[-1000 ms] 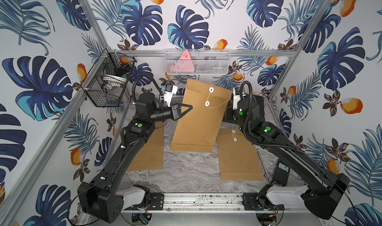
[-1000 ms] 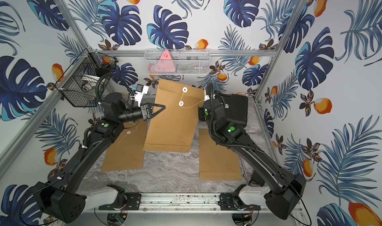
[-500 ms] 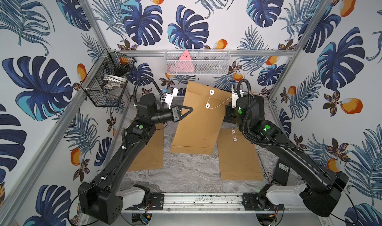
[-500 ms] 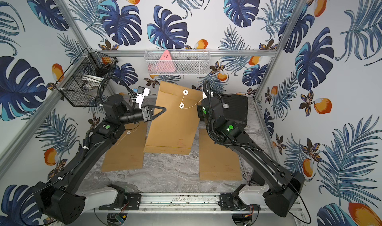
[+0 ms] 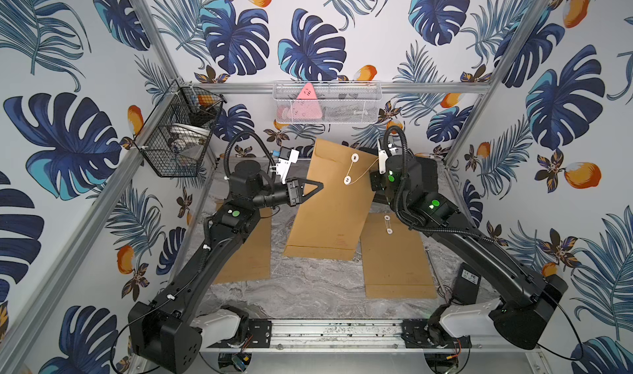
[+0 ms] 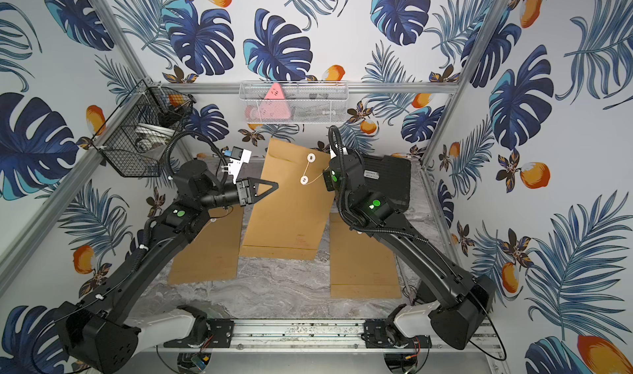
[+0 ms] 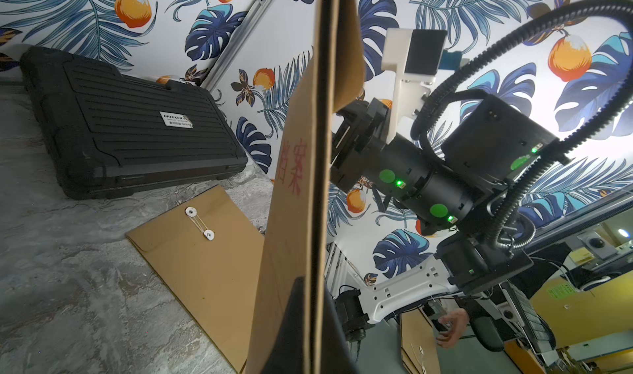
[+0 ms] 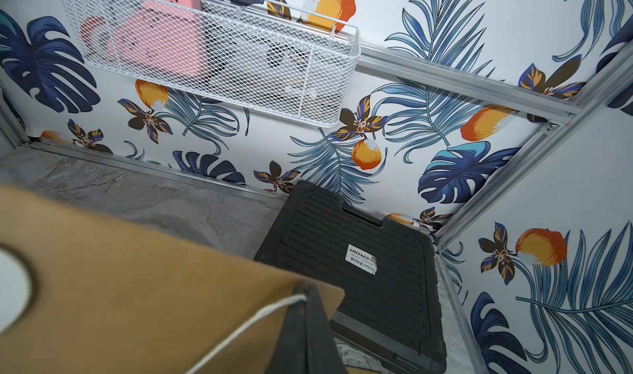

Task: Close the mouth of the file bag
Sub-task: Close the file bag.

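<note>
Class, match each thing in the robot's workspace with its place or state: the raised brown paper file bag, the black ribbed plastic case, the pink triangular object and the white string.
Things
1. raised brown paper file bag
2. black ribbed plastic case
3. pink triangular object
4. white string

Places or states
A. inside the white mesh basket on the back wall
B. end pinched in the right gripper
C. lying on the grey marbled table at the back
D. clamped at its edge by the left gripper

Pairs: 1-D, 2-C, 3-A, 4-B
</note>
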`<state>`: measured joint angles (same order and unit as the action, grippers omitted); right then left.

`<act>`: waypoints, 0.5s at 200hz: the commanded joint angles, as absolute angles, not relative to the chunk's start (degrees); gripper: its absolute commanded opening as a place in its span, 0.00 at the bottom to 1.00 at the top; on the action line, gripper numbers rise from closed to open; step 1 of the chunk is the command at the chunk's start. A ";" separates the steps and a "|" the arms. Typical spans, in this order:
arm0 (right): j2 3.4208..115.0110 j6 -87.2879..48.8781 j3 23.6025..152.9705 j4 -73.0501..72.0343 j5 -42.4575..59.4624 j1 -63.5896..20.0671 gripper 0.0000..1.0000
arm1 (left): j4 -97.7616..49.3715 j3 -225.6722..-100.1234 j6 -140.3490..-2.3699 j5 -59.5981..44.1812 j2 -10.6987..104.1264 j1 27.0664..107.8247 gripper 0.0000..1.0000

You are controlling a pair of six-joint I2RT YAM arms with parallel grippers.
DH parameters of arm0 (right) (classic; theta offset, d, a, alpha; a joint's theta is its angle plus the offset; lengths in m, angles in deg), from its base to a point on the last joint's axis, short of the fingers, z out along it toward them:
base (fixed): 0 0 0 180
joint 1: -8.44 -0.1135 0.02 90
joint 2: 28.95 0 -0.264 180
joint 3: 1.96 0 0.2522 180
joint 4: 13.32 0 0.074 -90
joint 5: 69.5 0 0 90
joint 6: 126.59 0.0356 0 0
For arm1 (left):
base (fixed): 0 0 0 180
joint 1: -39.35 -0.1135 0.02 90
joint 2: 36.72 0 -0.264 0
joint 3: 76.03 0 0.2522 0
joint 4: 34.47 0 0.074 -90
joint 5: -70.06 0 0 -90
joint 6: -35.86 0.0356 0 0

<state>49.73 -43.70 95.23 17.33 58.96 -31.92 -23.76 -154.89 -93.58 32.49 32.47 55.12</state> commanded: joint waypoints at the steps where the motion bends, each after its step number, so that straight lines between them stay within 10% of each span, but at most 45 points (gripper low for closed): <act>1: 50.30 -45.04 96.70 14.98 58.85 -31.81 0.00 | -26.60 -154.24 -94.22 33.42 31.85 55.36 0.00; 100: 53.22 -43.99 102.04 20.32 54.04 -31.83 0.00 | -26.98 -151.93 -94.13 33.20 31.23 56.45 0.00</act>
